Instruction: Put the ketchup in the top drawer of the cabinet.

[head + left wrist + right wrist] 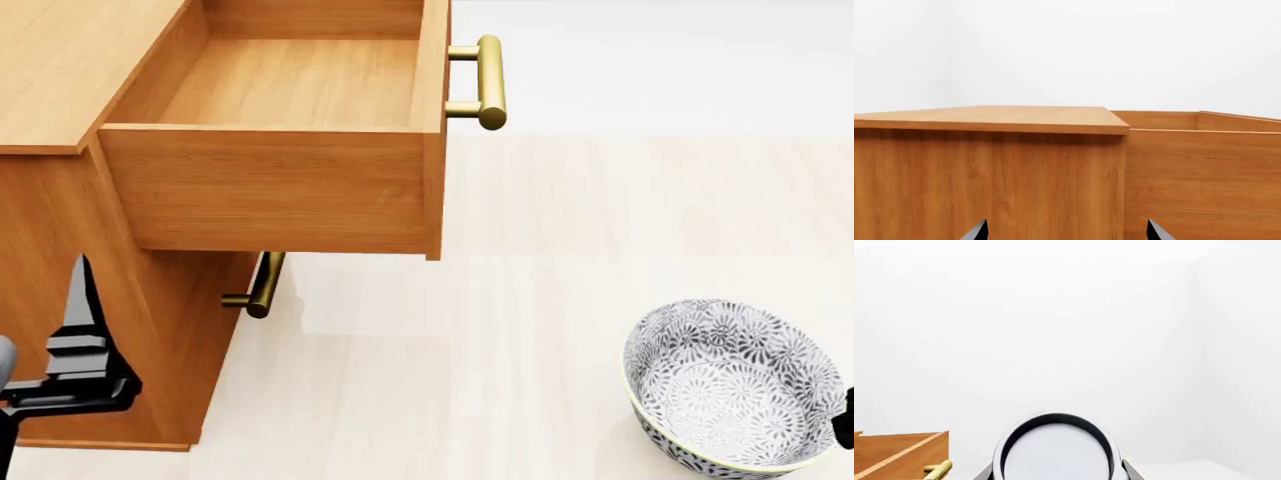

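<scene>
In the left wrist view, the left gripper (1067,234) showed only its two dark fingertips (977,232), set wide apart with nothing between them. It faced the side wall of the cabinet (987,180), and the pulled-out side of the top drawer (1201,175) stood just beside that wall.

In the head view, the top drawer was open, its inside was bare, and its brass handle (487,80) pointed toward the free floor. The lower drawer's handle (260,285) was under it, on a closed front. The left arm stood low beside the cabinet. A patterned bowl (727,385) sat on the floor well apart from the cabinet. The ketchup was not visible in this view, and only a dark sliver at the edge next to the bowl hinted at the right arm.

In the right wrist view, the right gripper (1055,475) had its fingertips close on both sides of a round thing with a dark rim and a pale face. I judged this to be the ketchup (1054,450), held and seen end-on, so that its long axis ran along the camera's line of sight. The label was hidden. A corner of the drawer appeared low at the side. By my judgement, the drawer lay forward and to the robot's left of the loaded right gripper, so the can had to travel that way over the drawer's front.
</scene>
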Controlling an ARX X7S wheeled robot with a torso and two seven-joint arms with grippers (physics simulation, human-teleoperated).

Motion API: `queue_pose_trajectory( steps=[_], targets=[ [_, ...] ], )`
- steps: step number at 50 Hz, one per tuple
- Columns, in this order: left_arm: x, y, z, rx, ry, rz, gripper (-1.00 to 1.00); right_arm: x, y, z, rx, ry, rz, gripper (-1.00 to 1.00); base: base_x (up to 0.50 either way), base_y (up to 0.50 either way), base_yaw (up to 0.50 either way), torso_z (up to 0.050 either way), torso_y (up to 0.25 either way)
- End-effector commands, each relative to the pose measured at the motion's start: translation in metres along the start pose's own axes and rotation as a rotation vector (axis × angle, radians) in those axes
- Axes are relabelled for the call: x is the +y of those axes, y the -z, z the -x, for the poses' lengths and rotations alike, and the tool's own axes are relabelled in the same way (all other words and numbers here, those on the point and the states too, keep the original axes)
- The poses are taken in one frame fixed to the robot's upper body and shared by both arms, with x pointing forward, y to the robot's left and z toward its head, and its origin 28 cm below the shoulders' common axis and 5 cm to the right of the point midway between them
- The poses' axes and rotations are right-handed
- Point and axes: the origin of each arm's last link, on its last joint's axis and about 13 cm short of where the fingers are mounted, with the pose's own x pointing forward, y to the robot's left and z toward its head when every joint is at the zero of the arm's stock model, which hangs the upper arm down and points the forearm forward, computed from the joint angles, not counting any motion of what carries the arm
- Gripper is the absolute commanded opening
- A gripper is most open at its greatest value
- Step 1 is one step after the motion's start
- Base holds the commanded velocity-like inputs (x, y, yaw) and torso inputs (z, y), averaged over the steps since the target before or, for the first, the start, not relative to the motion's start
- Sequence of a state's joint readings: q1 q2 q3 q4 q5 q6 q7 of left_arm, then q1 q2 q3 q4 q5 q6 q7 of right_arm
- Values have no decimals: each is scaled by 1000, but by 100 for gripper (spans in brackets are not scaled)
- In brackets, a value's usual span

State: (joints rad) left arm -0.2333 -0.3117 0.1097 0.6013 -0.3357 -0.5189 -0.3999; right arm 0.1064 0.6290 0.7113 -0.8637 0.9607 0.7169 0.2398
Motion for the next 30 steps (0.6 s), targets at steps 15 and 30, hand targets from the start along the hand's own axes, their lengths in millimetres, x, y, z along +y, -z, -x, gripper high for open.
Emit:
queue_pose_trajectory(
  steps=[15, 30],
  targets=[
    [-2, -1, -1, -3, 1, -2, 100, 23, -46, -54, -145, -66, 16, -100, 0, 0, 0, 0, 0],
    [-2, 1, -3, 1, 1, 0, 100, 27, -52, -79, -178, -66, 7, -100, 0, 0, 0, 0, 0]
  ],
)
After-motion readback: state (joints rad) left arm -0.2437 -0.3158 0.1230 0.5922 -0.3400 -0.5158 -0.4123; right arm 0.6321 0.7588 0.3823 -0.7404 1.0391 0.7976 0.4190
